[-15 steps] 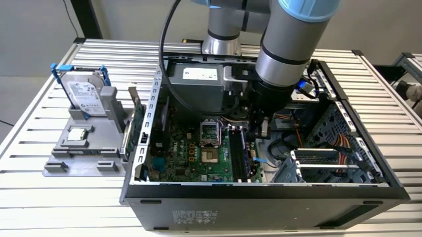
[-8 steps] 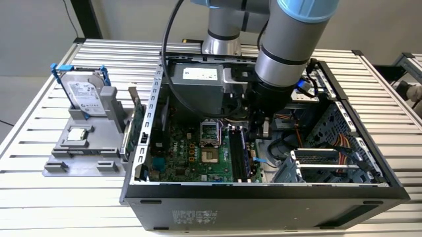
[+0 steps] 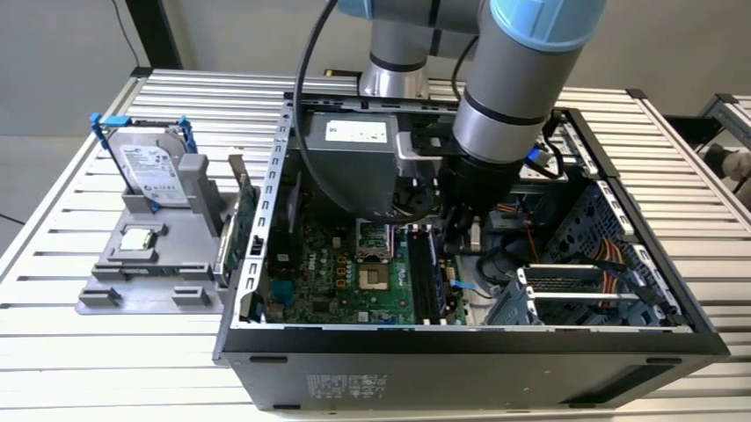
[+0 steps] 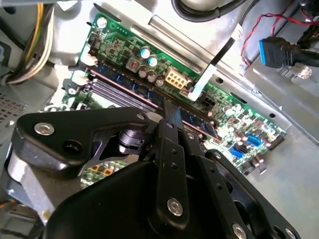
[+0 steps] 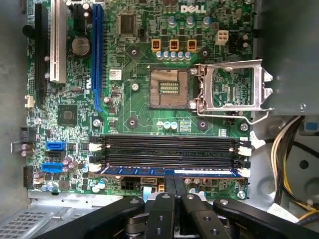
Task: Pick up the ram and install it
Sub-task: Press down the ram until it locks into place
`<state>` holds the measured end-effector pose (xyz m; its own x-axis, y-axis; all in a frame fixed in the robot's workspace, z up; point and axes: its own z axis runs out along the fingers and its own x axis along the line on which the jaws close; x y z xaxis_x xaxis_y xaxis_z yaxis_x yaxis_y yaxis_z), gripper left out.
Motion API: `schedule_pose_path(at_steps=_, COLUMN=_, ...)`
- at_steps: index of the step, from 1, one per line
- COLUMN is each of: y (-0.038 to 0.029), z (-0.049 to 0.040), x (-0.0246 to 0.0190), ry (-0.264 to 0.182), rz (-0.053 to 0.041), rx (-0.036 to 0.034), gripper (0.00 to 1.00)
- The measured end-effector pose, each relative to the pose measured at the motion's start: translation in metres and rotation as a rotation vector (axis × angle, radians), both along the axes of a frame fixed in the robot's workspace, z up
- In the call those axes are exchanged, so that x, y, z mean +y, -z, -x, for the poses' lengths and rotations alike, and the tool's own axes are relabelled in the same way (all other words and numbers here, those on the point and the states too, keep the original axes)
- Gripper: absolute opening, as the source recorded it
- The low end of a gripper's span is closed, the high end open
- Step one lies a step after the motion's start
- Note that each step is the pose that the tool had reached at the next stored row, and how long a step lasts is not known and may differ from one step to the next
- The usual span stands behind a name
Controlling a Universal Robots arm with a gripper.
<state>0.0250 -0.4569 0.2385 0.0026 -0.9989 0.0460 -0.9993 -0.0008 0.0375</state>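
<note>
The ram (image 5: 129, 170) is a long dark-blue stick standing in the outermost of several black memory slots (image 5: 169, 149) on the green motherboard. Seen in the second wrist view, the ram (image 4: 124, 82) runs slantwise along the board's edge. My gripper (image 5: 175, 175) is shut, its two black fingers pressed together at about the middle of the stick. The fingertips (image 4: 172, 110) rest on the ram's upper edge. In the exterior view the gripper (image 3: 455, 251) reaches down into the open computer case beside the ram (image 3: 425, 274).
The CPU socket (image 5: 169, 87) has its metal latch frame (image 5: 234, 87) swung open. The power supply (image 3: 352, 154) and cable bundles (image 5: 294, 164) crowd the case. Outside it on the exterior view's left, a grey fixture (image 3: 141, 286) holds a hard drive (image 3: 153, 171) and a green card (image 3: 241, 230).
</note>
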Motion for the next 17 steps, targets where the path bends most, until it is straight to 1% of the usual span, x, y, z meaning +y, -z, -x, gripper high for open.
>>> schedule_pose_path(at_steps=3, y=0.0028, z=0.0001, x=-0.0016, ry=-0.02, rz=0.0, rx=0.0001, gripper=0.0)
schedule_pose_path(at_steps=5, y=0.0058, z=0.0015, x=-0.002, ry=-0.025, rz=-0.0001, rx=0.0, gripper=0.0)
schedule_pose_path(at_steps=7, y=0.0092, z=0.0031, x=-0.0023, ry=-0.026, rz=0.0, rx=0.0, gripper=0.0)
schedule_pose_path(at_steps=10, y=0.0096, z=0.0038, x=-0.0026, ry=-0.026, rz=0.0005, rx=0.0001, gripper=0.0)
schedule_pose_path(at_steps=17, y=0.0206, z=0.0039, x=-0.003, ry=-0.026, rz=0.0017, rx=0.0005, gripper=0.0)
